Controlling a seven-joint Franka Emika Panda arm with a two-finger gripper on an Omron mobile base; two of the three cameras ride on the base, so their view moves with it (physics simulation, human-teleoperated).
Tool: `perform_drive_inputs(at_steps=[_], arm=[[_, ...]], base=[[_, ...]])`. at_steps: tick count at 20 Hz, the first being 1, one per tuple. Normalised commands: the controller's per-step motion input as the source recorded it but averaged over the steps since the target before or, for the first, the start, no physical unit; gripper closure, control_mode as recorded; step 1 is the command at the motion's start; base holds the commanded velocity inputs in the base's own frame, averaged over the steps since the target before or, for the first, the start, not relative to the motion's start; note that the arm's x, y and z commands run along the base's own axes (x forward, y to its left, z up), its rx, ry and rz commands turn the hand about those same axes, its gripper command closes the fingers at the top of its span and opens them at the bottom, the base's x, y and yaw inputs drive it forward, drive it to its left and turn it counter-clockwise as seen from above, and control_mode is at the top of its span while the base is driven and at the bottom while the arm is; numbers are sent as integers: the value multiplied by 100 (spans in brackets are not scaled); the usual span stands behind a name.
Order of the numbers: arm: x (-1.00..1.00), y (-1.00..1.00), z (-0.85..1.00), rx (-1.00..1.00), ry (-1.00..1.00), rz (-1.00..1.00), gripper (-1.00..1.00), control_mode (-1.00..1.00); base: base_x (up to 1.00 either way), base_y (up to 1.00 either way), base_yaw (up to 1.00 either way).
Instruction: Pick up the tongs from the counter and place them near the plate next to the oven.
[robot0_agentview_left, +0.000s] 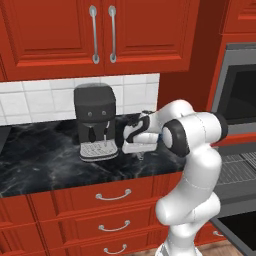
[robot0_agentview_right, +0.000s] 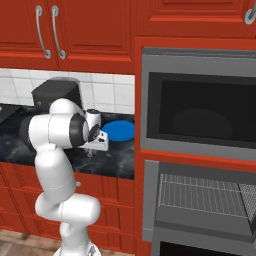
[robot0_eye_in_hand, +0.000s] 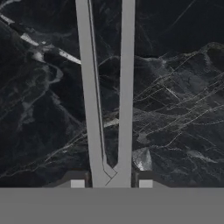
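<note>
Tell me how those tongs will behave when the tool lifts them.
The tongs look thin, smooth metal, so likely light and somewhat slippery. The tool straddles their joined end, so the long arms may sag or swing.

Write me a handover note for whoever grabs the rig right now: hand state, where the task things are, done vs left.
Hand: low over the counter, right of the coffee machine. The hand view shows its two fingertips either side of the tongs at their joined end; whether they are clamped on the tongs or merely straddling them cannot be told.
Tongs: between the fingertips, arms running away from the hand over the black counter; lifted or resting, unclear.
Plate: blue, on the counter beside the oven, just beyond the hand in the right base view.
Done: hand brought to the tongs.
Left: confirm grip, carry the tongs toward the plate, set them down beside it.
</note>
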Motion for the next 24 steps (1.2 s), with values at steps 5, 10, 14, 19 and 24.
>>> perform_drive_inputs(at_steps=[5,10,14,19,24], arm=[[31,14,-21,0,-1,0,-100,-100],[40,2,-10,0,-1,0,-100,-100],[27,0,-1,0,-3,0,-100,-100],[-9,-1,29,0,-16,0,-100,-100],[-55,-3,93,0,-22,-1,-100,-100]], base=[[0,0,0],[0,0,0],[0,0,0],[0,0,0],[0,0,0]])
